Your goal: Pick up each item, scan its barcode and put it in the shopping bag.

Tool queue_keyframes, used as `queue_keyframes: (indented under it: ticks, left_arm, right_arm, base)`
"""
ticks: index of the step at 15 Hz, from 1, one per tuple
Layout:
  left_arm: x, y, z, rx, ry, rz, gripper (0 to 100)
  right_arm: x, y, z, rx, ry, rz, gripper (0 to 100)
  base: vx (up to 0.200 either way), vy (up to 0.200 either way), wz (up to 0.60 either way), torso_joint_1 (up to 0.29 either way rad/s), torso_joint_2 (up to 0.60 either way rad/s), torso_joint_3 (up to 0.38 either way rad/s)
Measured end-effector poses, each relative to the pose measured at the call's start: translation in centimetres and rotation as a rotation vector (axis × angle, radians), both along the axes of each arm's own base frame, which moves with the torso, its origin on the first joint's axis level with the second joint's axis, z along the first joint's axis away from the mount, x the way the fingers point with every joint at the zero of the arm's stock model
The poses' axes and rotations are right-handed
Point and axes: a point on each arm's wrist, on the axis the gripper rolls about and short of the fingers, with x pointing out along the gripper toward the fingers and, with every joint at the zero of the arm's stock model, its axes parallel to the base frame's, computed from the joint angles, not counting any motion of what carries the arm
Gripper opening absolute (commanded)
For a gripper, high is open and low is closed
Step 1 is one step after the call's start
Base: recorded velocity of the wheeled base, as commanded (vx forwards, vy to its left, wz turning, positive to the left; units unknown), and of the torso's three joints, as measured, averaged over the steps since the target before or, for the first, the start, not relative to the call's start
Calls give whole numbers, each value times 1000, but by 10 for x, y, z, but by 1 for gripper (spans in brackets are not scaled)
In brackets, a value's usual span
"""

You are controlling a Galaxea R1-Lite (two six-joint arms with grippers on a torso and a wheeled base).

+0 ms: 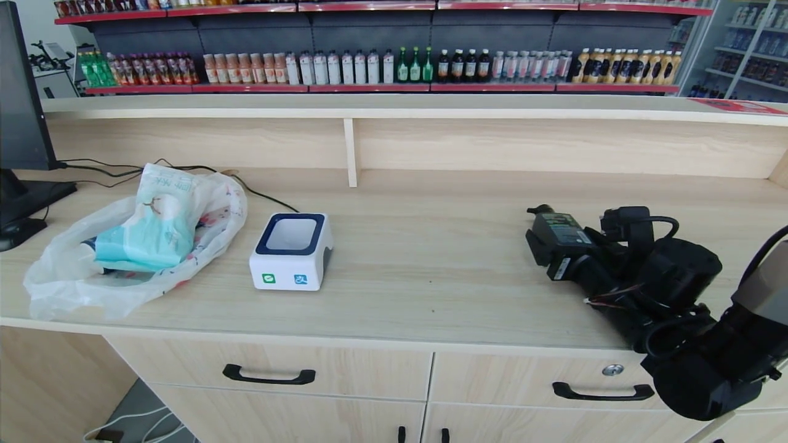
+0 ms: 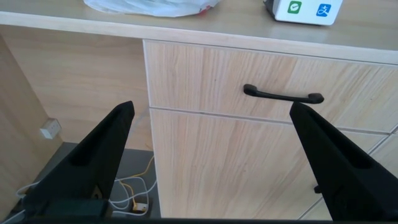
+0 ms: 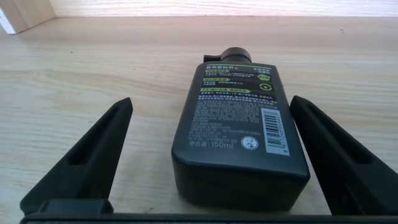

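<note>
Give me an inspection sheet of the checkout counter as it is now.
Surface: wooden counter.
Job's things: black bottle lying flat at right; scanner mid-counter; shopping bag at left, teal pack inside.
Clutter: nothing seen.
Grippers: right gripper open, fingers astride the bottle; left gripper open, below the counter, facing the drawers.
Cables: black cable behind the bag towards the scanner; white cables on the floor.
Surroundings: monitor at left; drink shelves behind.

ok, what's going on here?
Checkout run, partway through. The right claw is open around a black bottle lying label-up on the counter, not gripped yet. The left claw hangs open below the counter edge, by the drawers. One teal pack is already in the shopping bag; the scanner sits beside the bag.
</note>
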Motion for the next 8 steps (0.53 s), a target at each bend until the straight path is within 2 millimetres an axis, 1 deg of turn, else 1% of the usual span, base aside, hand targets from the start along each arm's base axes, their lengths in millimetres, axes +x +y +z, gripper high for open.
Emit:
queue_keyframes:
  ticks: [4, 6, 8]
  left_arm:
    - [0, 0, 0, 0, -3, 1, 100]
    - [0, 0, 0, 0, -3, 0, 100]
    - [0, 0, 0, 0, -2, 1, 100]
  right_arm:
    - [2, -3, -2, -2, 7, -8, 100]
    - [3, -2, 3, 7, -2, -12, 100]
    - [-2, 1, 10, 15, 10, 1, 100]
  base:
    - [0, 0, 0, 0, 0, 0]
    - [0, 0, 0, 0, 0, 0]
    - [0, 0, 0, 0, 0, 0]
